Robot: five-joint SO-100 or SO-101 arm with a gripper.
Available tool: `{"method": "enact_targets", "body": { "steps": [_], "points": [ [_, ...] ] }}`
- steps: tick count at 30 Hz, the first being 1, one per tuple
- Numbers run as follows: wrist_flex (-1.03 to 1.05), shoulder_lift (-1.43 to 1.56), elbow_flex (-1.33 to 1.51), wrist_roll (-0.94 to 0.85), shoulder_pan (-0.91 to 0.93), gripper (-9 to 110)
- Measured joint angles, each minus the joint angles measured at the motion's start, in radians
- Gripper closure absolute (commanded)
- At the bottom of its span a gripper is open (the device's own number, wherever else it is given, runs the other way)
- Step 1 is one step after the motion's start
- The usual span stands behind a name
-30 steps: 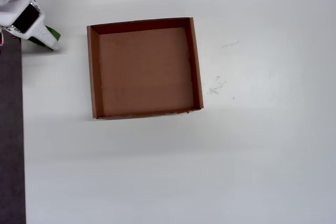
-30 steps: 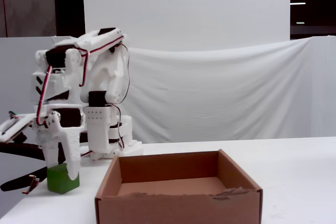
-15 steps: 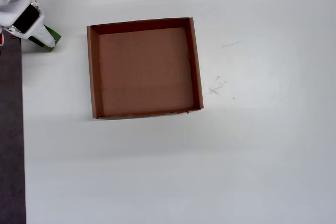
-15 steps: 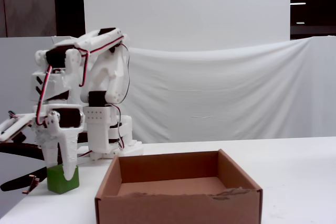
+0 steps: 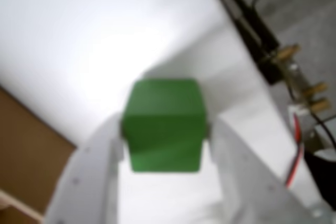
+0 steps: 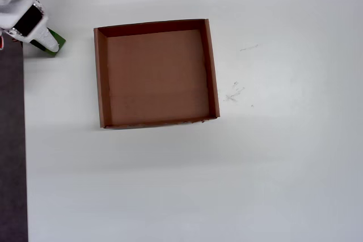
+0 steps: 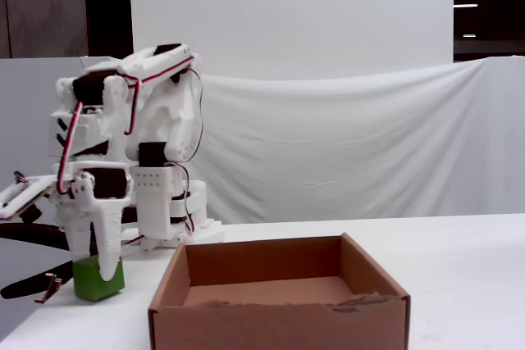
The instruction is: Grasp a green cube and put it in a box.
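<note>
Wrist view alone — end effector (image 5: pixel 164 129) clamps green cube (image 5: pixel 164 124).

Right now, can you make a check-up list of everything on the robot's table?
Surface: plain white table, with a few faint scratch marks to the right of the box in the overhead view.
Job's things: small bright-green cube between the pincer's fingers at the table's left edge in the fixed view, outside the box; shallow square brown cardboard box is empty, its front rim a little ragged.
Clutter: nothing seen.
Pincer: white, pointing down, shut on the green cube; the fixed view does not settle whether the cube is still on the table.
Cables: red and black wires run along the white arm.
Surroundings: white cloth backdrop; dark floor beside the table.
</note>
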Motion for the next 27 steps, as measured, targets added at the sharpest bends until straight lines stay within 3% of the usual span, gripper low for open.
{"method": "enact_targets", "body": {
  "steps": [18,27],
  "points": [
    [0.075,0.195,-0.164,-0.012,-0.175,88],
    [0.170,0.206,-0.259,-0.190,-0.319,88]
  ]
}}
